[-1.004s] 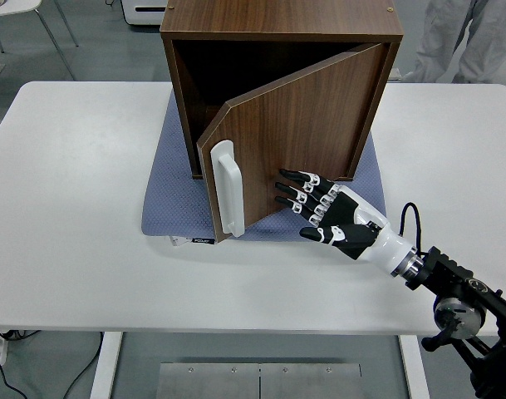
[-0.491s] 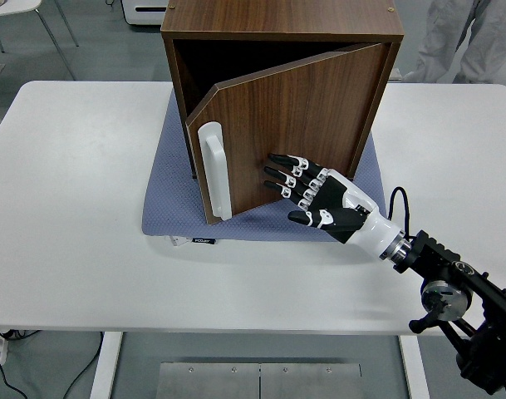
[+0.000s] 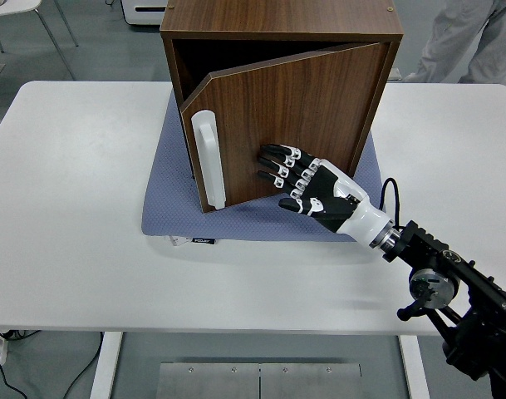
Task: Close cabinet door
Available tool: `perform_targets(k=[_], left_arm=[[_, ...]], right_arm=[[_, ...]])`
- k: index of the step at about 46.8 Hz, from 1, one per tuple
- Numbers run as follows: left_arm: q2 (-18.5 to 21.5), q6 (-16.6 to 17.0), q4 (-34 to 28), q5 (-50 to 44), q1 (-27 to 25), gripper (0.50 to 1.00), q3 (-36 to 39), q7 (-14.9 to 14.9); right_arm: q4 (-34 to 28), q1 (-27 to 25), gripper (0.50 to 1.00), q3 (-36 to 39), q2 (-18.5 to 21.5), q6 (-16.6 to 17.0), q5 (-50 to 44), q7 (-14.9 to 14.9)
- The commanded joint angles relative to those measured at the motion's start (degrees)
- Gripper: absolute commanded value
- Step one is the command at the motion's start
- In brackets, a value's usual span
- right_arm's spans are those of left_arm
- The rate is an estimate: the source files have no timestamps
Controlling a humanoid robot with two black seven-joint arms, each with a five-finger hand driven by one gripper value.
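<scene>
Fingers (image 3: 279, 164) of your right hand (image 3: 307, 184) are stretched out flat and close together, holding nothing, their tips pressed against the front of the cabinet door (image 3: 290, 125). The arm reaches in from five o'clock. Your left hand is out of view.

The door is wood-grain brown, hinged at the right side of the cabinet (image 3: 282, 33), and stands partly open, a dark wedge of interior showing above and left of it. A white handle (image 3: 208, 162) runs upright along its free left edge. The cabinet sits toward twelve o'clock on a blue-grey mat (image 3: 174, 187). A small label (image 3: 203, 241) on the mat's near edge carries print too small to read.

The mat lies on a white table (image 3: 70, 208). Beyond it is grey floor, with chair legs (image 3: 57, 37) at eleven o'clock and a person in pale clothing (image 3: 469, 41) at one o'clock.
</scene>
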Motion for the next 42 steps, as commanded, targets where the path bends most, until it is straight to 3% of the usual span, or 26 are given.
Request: perform_targets(k=[1, 18, 42], left_arm=[[0.00, 0.00, -0.02, 0.00, 0.00, 1.000, 0.00, 0.02], [0.00, 0.00, -0.02, 0.00, 0.00, 1.000, 0.00, 0.02], [0.00, 0.00, -0.02, 0.00, 0.00, 1.000, 0.00, -0.06]], right_arm=[[-0.94, 0.78, 1.000, -0.55, 1.17, 0.00, -0.01, 0.00], [-4.36, 2.62, 1.000, -1.61, 4.86, 0.00, -0.45, 0.00], [-10.69, 6.23, 1.000, -1.25, 4.86, 0.00, -0.28, 0.27]])
